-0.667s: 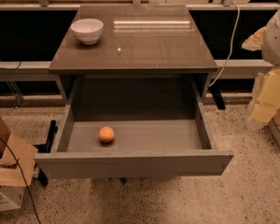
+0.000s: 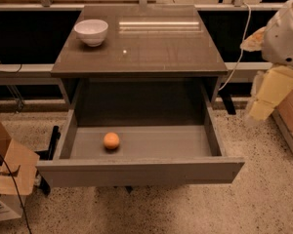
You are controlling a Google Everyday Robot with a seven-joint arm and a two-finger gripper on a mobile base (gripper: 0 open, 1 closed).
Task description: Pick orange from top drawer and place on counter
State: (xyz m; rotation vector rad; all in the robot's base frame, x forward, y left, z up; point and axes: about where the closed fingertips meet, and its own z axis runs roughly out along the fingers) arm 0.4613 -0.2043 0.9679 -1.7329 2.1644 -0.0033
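Observation:
The orange (image 2: 111, 140) lies on the grey floor of the open top drawer (image 2: 136, 172), left of centre and near the front panel. The counter (image 2: 151, 48) is the glossy dark top of the cabinet above it, with light strips reflected at its back. My arm hangs at the right edge of the view, beside the cabinet and over the floor. Its gripper (image 2: 261, 106) is the cream-coloured end pointing down, well to the right of the drawer and apart from the orange. It holds nothing that I can see.
A white bowl (image 2: 92, 31) stands on the counter's back left corner. Cardboard boxes (image 2: 7, 172) sit on the speckled floor left of the drawer, and another box (image 2: 290, 121) at the right. A white cable (image 2: 237, 52) hangs by the cabinet's right side.
My arm has shifted slightly left, toward the cabinet. The orange, the drawer and the bowl have not moved.

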